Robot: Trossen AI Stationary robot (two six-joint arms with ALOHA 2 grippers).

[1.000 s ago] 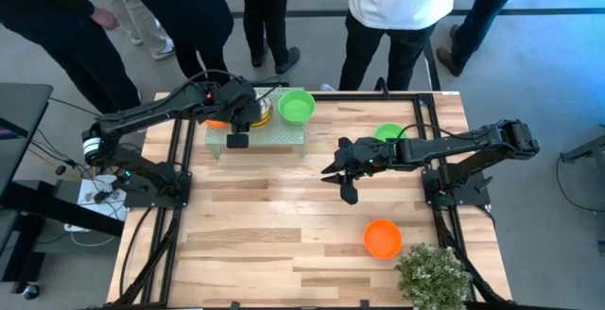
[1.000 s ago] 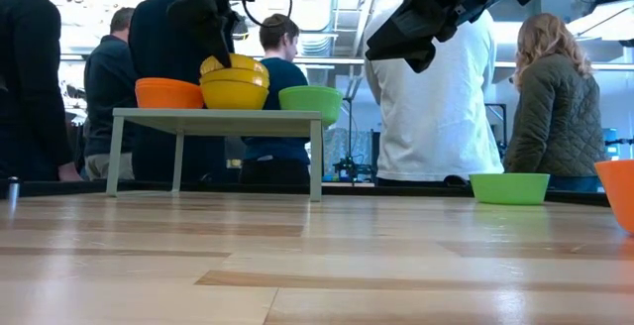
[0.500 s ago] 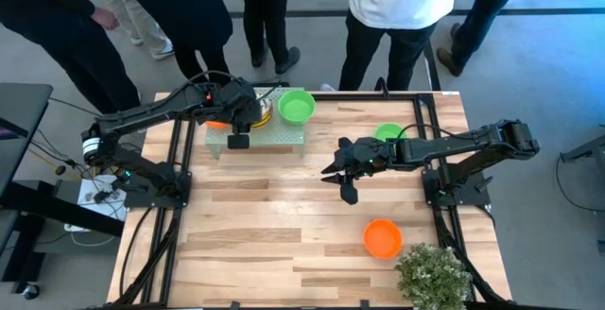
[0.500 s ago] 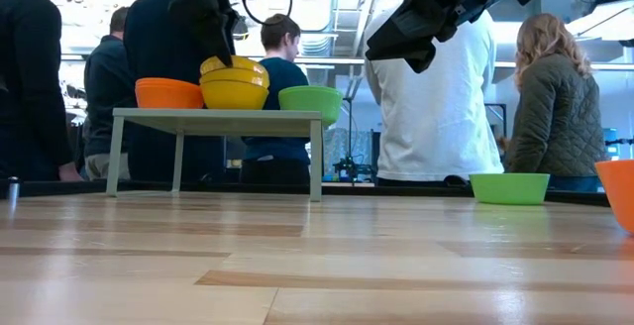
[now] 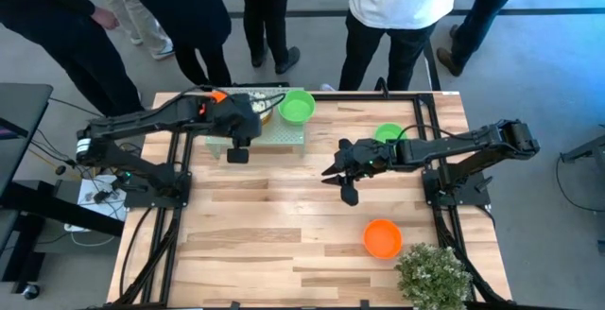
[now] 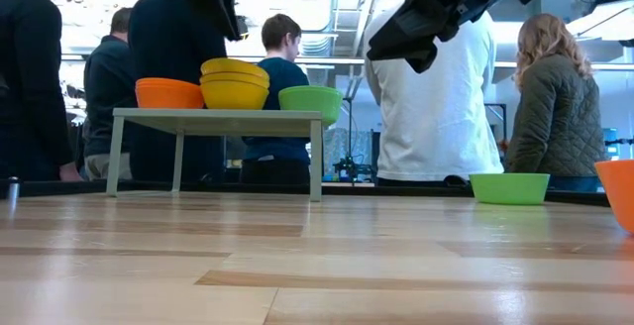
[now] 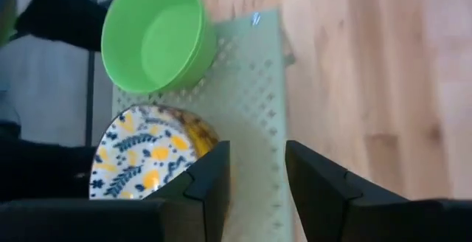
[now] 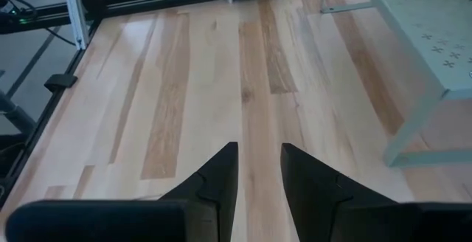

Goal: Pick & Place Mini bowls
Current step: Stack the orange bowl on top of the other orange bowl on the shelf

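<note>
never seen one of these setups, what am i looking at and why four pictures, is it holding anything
It is a robot with two dark arms at a wooden table, each ending in a two-finger gripper. One camera looks down from above, one looks level across the tabletop, and one sits on each wrist.

A small pale green rack carries an orange bowl, a yellow stack topped by a floral bowl, and a green bowl. On the table itself are another green bowl, another orange bowl and a bushy plant.

The left gripper hangs over the rack, the right gripper over mid-table. Both are open and hold nothing. People stand behind the table.
</note>
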